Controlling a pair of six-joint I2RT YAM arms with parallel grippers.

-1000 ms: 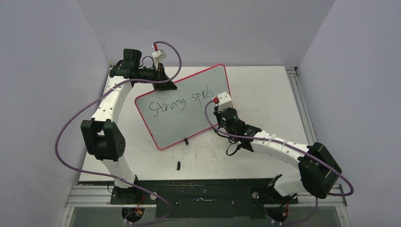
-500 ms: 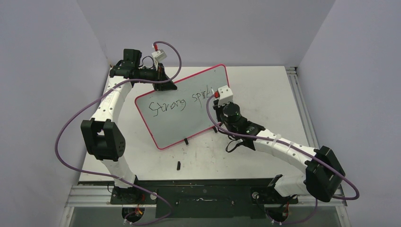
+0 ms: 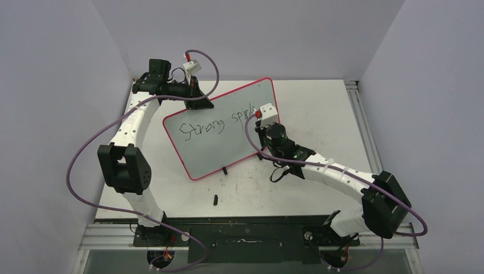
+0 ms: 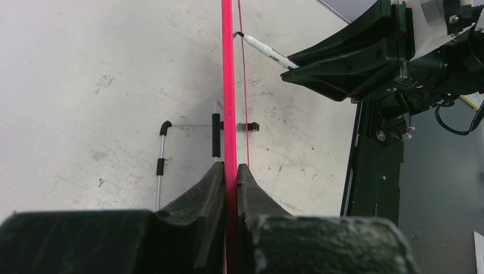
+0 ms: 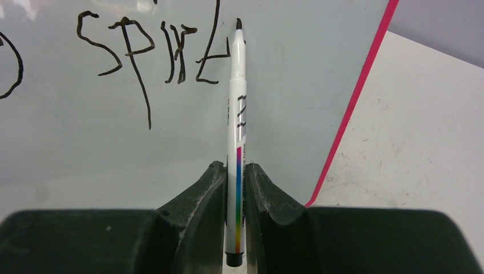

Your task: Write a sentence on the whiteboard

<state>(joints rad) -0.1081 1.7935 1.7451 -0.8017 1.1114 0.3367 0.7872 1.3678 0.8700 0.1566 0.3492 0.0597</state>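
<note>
Both pairs of jaws are pinched shut: the right gripper (image 5: 234, 171) clamps a white marker (image 5: 237, 103) upright by its lower barrel, and the left gripper (image 4: 230, 171) nips the pink rim of the whiteboard (image 3: 228, 151), which stands tilted up on the table (image 3: 319, 108). The sentence (image 3: 214, 124) reads "Strong spirit" across the upper part of the board, and the marker's tip sits just right of the last t. I judge the next word belongs on a fresh line, so the tip should lift clear, drop to the bare area under "Strong", and press lightly while the left grip steadies the board. Whether the tip touches the surface now I cannot tell. From above, the right wrist covers the end of "spirit", and the left wrist sees the board only edge-on.
</note>
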